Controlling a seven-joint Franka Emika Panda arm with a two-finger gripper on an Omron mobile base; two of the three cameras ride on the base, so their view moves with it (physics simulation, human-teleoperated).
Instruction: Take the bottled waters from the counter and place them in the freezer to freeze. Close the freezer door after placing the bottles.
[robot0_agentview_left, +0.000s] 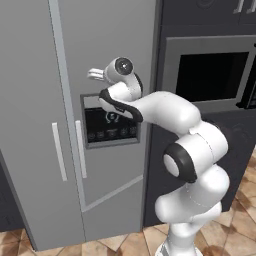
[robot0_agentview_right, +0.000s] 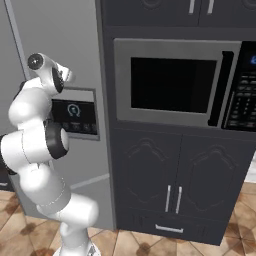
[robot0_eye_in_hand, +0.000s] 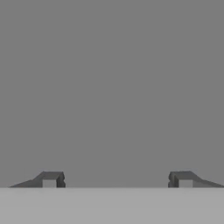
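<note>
Gripper (robot0_eye_in_hand: 117, 180) is held in front of the freezer door (robot0_agentview_left: 112, 60), just above the black dispenser panel (robot0_agentview_left: 111, 124). Jaws stand wide apart with nothing between them, flat grey door ahead. Freezer (robot0_agentview_left: 30, 100) looks shut, both pale handles (robot0_agentview_left: 59, 151) side by side. Judging by that, the step is the door; bottles and counter aren't visible. Next move: confirm the door is seated, then back the hand off.

No readable text. Black dispenser panel (robot0_agentview_left: 111, 125) on freezer door (robot0_agentview_left: 107, 60) carries small pale icons and round symbol, too blurred to read. Oven control panel (robot0_agentview_right: 243, 97) shows rows of tiny illegible marks.
</note>
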